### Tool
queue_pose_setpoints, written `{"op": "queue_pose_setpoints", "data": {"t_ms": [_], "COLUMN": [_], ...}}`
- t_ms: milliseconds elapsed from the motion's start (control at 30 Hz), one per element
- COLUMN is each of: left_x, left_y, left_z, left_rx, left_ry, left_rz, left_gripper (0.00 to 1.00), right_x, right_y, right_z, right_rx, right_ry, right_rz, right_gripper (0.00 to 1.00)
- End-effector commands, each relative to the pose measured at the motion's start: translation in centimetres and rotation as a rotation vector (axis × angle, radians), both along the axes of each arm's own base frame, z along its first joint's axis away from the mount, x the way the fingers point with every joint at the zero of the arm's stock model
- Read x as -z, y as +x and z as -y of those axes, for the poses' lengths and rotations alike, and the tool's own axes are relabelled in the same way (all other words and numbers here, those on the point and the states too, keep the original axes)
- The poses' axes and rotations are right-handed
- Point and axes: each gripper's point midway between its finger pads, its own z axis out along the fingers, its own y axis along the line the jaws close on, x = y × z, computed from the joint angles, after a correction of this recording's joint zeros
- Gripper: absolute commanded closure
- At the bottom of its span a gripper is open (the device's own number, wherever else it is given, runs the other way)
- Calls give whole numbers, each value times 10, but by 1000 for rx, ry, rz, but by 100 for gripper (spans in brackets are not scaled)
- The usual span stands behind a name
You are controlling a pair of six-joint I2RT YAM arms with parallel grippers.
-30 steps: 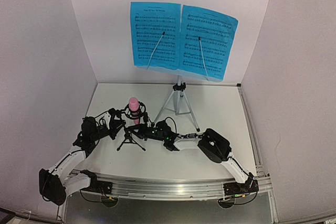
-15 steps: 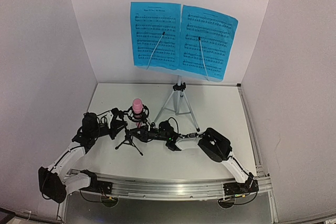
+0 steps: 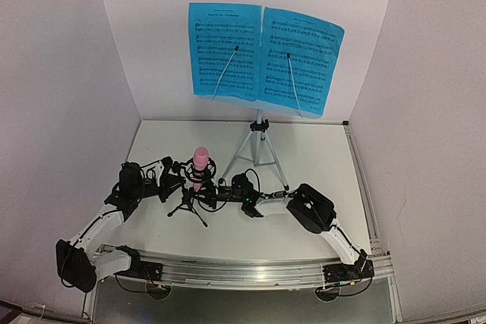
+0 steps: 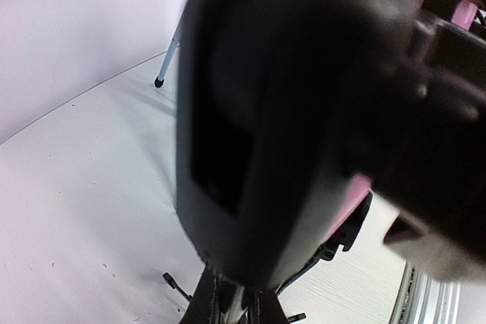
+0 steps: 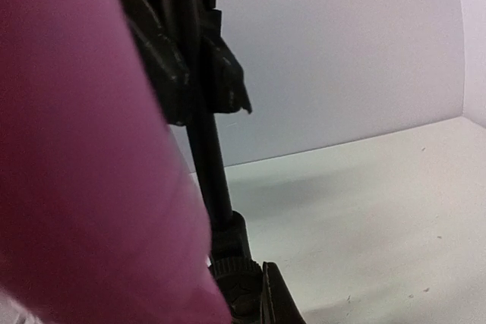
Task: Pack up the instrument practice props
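In the top view the two arms reach in from the near edge and meet around the mic stand (image 3: 188,206), which stands on the table (image 3: 319,157) at 8 to 9 o'clock from its middle. The left gripper (image 3: 173,184) is at the stand's 9 o'clock and the right gripper (image 3: 219,190) at its 3 o'clock, both level with the ring (image 3: 199,170). The pink mic (image 3: 200,158) is upright in that ring, its head poking out above. Neither wrist view settles the grips. The left one is filled by a dark blurred mass with pink behind it and the stand's legs (image 4: 228,305) below. The right one is swamped by the mic (image 5: 83,149), with the stand's shaft (image 5: 216,187) just beside it. I cannot tell how far either pair of fingers is open, or whether either has hold of anything. The step in hand looks like freeing the mic from its stand. To do it well, one gripper should pin the stand low on the shaft so the legs stay planted, while the other takes the mic body and draws it straight up along the ring's axis, not sideways, since a tilt could tip the light tripod. Farther back, at 1 o'clock from the mic and well apart, the music stand (image 3: 258,149) is untouched, and two blue sheets (image 3: 225,51) rest side by side on top.
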Motion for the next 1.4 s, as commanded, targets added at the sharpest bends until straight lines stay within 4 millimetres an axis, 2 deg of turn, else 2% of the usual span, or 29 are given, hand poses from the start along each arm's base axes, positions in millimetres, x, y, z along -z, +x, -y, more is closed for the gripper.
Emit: {"op": "queue_pose_setpoints", "data": {"t_ms": [0, 133, 267, 433, 533, 600, 833, 900, 1000, 1100, 1233, 1367], "left_x": [9, 12, 11, 11, 10, 12, 7, 6, 7, 8, 7, 9], "left_y": [-15, -13, -13, -12, -11, -11, -10, -9, -7, -5, -5, -5], "left_z": [8, 7, 7, 6, 5, 5, 4, 4, 5, 5, 6, 7], "left_rx": [31, 28, 35, 36, 29, 29, 41, 41, 43, 47, 56, 65], "left_ry": [-78, -64, -62, -45, -39, -31, -14, -12, -3, 3, 6, 10], "left_rz": [-166, -154, -133, -98, -77, -67, 9, 26, 42, 57, 80, 90], "left_gripper": [100, 100, 100, 100, 100, 100, 100, 100, 100, 100, 100, 100], "right_x": [20, 26, 14, -2, -9, -12, -30, -28, -21, -18, -15, -24], "right_y": [-10, -9, -6, -7, -14, -23, -41, -41, -39, -40, -24, -13], "right_z": [-3, -4, -3, 3, 10, 14, 25, 27, 28, 22, 19, 11], "right_rx": [-19, -12, 4, 14, 25, 33, 23, 31, 41, 18, 85, 105], "right_ry": [-58, -66, -52, -36, -38, -46, -33, -31, -28, -30, 8, 57], "right_rz": [211, 211, 141, 11, -51, -68, -292, -429, -658, -759, -843, -898], "right_gripper": [100, 99, 80, 51, 23, 17, 13, 9, 10, 10, 12, 21]}}
